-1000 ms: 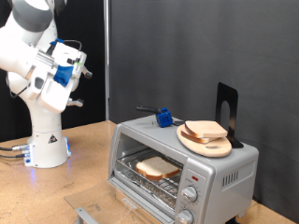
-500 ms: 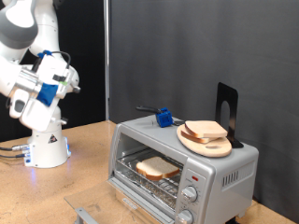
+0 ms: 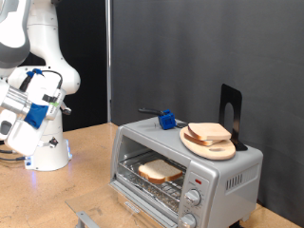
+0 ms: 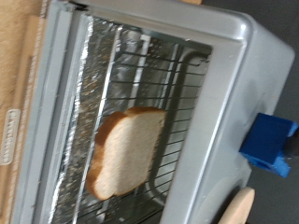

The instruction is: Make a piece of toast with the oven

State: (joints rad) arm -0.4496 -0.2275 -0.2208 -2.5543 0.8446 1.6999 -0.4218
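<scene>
- One boxy silver-grey countertop toaster oven [image 3: 185, 166] stands on the wooden worktop [image 3: 85, 161] at the exterior view's lower right, its door open.
- Two round knobs [image 3: 193, 198] sit on its front panel, with one small red light [image 3: 199, 180] above them.
- One flat slice of pale white bread with a tan crust [image 3: 160, 170] lies on the wire rack [image 3: 152, 180] inside the oven; the wrist view shows the same slice [image 4: 126, 149] resting on the rack bars, foil-like lining behind.
- On the oven's top rests one round wooden plate [image 3: 209, 142] carrying more pale bread [image 3: 207, 132]; it holds two slices.
- One small blue block [image 3: 167, 120] stands on the oven top beside the plate; it also shows in the wrist view [image 4: 269, 143].
- One black upright stand [image 3: 231, 114] rises behind the plate.
- Farther back, at the exterior view's left, the white arm's hand [image 3: 21, 106] hangs well apart from the oven; its fingers are spread.
</scene>
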